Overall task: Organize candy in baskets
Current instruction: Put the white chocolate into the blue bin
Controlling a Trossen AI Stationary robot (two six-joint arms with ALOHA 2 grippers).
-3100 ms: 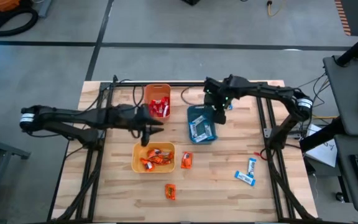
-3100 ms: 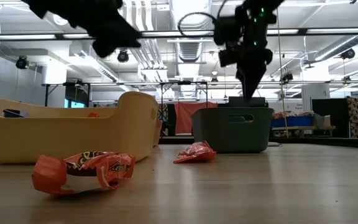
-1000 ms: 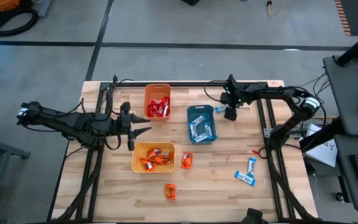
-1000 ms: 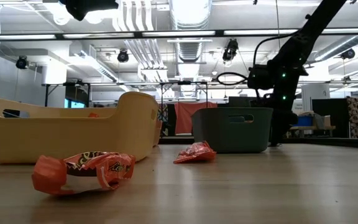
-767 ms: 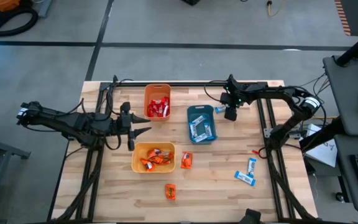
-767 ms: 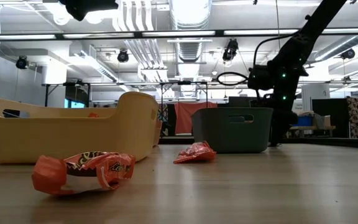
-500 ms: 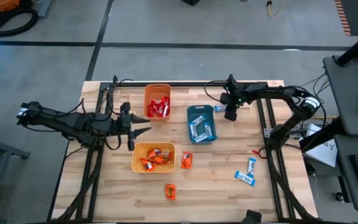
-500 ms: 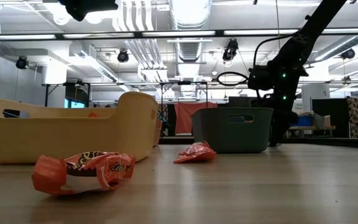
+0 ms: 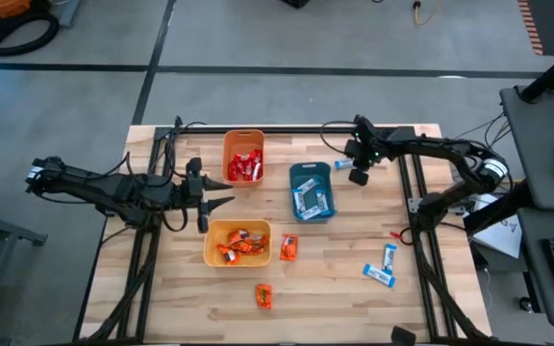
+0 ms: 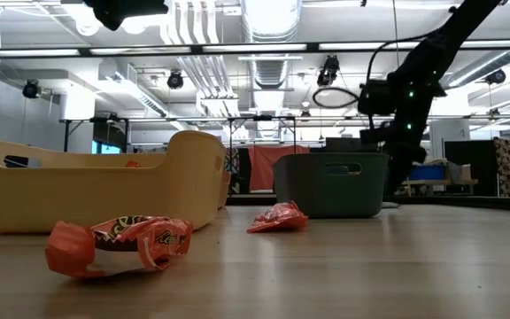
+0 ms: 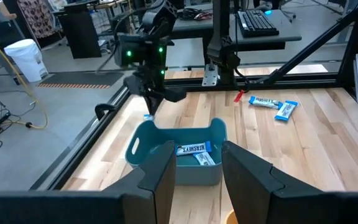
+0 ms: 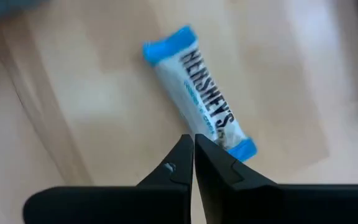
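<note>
Right arm closes empty above a stray blue bar

The right gripper hangs at the far side of the table, just beyond the teal bin, and its wrist camera shows the two fingertips pressed flat together with nothing between them. The blue-and-white bar it is aimed at lies loose on the wood beyond those tips; in the high view the same bar sits just beside the bin's far corner. Judging by that, the pinch has missed and the bar needs another approach before it can join the blue bars already in the teal bin.

The left gripper waits between the orange bin and the yellow bin, fingers partly apart and holding nothing, clear of the right arm's work.

The sorting goes by colour: red bars fill the orange bin, orange ones the yellow. Still out on the table are two orange candies near the yellow bin and two blue bars towards the right edge
</note>
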